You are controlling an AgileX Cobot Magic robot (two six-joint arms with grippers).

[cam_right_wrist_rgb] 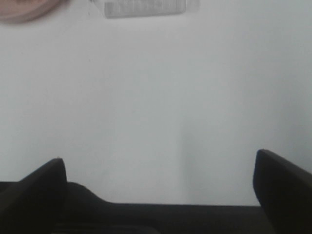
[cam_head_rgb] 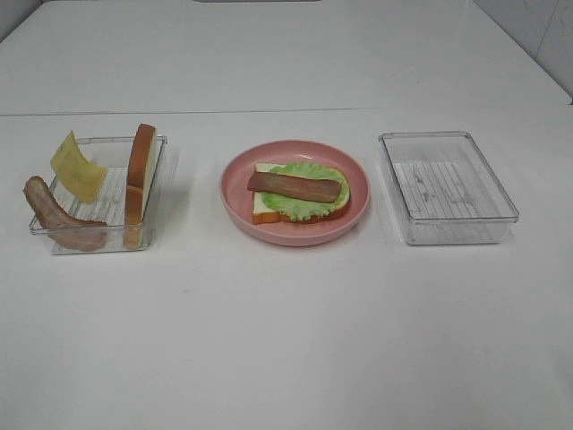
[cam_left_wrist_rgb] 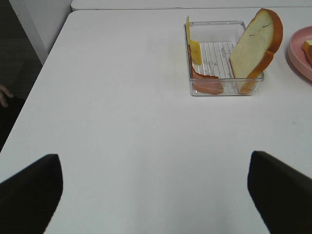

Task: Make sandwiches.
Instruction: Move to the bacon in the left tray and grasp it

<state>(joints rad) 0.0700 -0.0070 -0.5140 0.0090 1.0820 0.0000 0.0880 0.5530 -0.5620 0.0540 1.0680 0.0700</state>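
Note:
On the pink plate [cam_head_rgb: 235, 199] in the middle lies a white bread slice [cam_head_rgb: 265, 207] with a green lettuce leaf [cam_head_rgb: 309, 199] and a reddish-brown bacon strip [cam_head_rgb: 294, 186] on top. The clear tray [cam_head_rgb: 94, 244] at left holds a second bread slice [cam_head_rgb: 141, 161] standing on edge, a yellow cheese slice [cam_head_rgb: 76, 167] and another bacon strip [cam_head_rgb: 55, 218]. In the left wrist view the same bread slice [cam_left_wrist_rgb: 256, 46], cheese [cam_left_wrist_rgb: 193, 45] and bacon [cam_left_wrist_rgb: 207, 84] show far ahead of my open left gripper [cam_left_wrist_rgb: 156, 195]. My right gripper [cam_right_wrist_rgb: 158, 187] is open over bare table. Neither gripper shows in the exterior view.
An empty clear tray [cam_head_rgb: 448, 186] stands right of the plate; its near end [cam_right_wrist_rgb: 145, 8] and the plate's rim [cam_right_wrist_rgb: 29, 10] show in the right wrist view. The white table's left edge [cam_left_wrist_rgb: 46, 58] drops to a dark floor.

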